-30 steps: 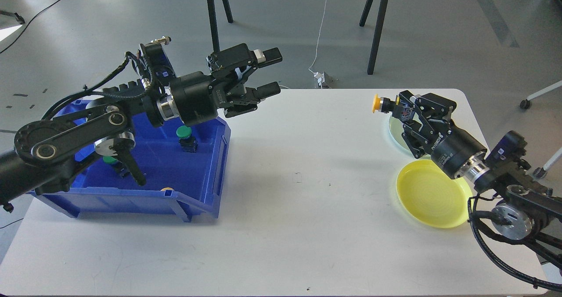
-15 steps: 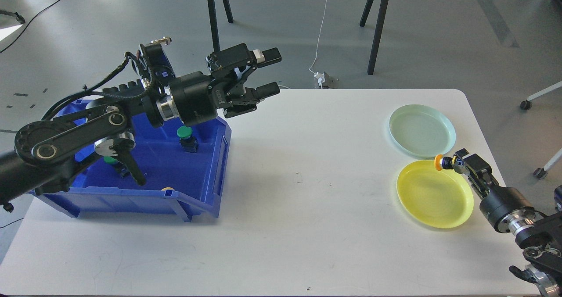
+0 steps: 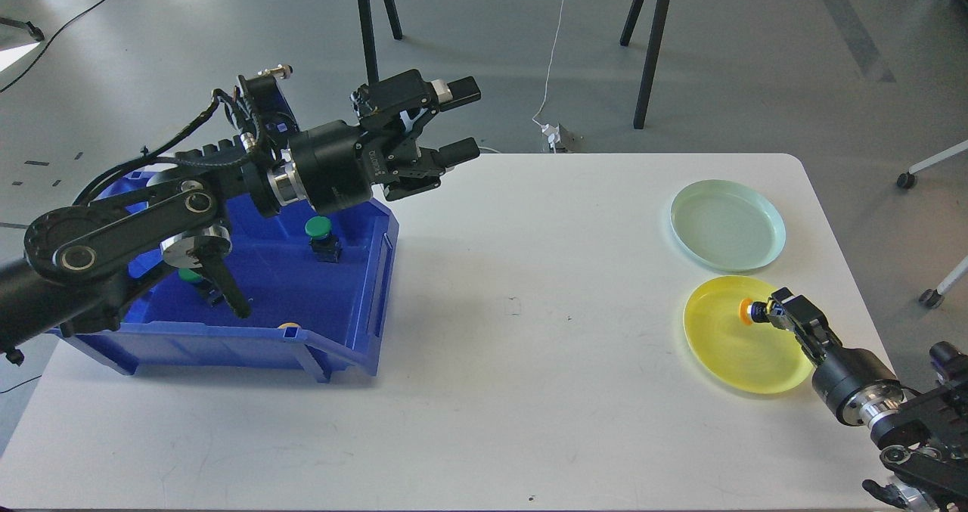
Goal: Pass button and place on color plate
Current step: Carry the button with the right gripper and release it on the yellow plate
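My right gripper [image 3: 767, 311] is shut on a yellow-capped button [image 3: 746, 312] and holds it low over the yellow plate [image 3: 726, 353], near its middle. A pale green plate [image 3: 726, 224] lies just behind it. My left gripper [image 3: 457, 122] is open and empty, raised above the far right corner of the blue bin [image 3: 370, 300]. In the bin a green-capped button [image 3: 318, 232] stands upright. Another green one [image 3: 190, 276] shows partly behind my left arm, and a yellow one [image 3: 286, 326] peeks over the front wall.
The white table [image 3: 529, 361] runs between the bin on the left and the two plates on the right. Black stand legs [image 3: 650, 51] and a white cable [image 3: 556, 43] are on the floor behind the table.
My right gripper came down and toward me from above the green plate, carrying the button to the yellow plate's middle. My left gripper stayed where it was.
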You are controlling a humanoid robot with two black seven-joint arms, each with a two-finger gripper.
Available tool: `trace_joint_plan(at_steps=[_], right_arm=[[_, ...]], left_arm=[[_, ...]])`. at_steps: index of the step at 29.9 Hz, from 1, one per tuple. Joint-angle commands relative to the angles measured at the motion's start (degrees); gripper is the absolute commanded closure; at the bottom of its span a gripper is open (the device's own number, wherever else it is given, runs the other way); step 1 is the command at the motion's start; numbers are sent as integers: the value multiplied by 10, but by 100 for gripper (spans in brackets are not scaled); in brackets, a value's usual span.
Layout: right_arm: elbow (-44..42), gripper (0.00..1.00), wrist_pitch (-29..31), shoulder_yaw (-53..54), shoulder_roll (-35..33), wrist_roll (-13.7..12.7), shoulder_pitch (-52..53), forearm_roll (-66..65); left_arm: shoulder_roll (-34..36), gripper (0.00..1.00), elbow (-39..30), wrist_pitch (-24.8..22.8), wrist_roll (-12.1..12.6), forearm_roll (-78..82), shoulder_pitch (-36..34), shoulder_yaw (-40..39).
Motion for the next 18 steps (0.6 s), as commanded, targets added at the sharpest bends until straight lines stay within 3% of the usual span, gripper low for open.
trace_joint_plan(at_steps=[1,8,9,11,18], right_arm=[[0,49,-1,3,2,0,0,1],[0,36,-2,8,2,2,1,4],[0,30,-3,9,2,2,2,4],[2,0,-2,12,-1,2,2,5],[15,1,3,107,-6,-2,2,7]], left_arm=[[0,2,1,0,0,0,0,0],[0,2,1,0,0,0,0,0],[0,2,1,0,0,0,0,0],[0,2,1,0,0,-1,0,0],[5,2,12,15,0,-18,0,0]])
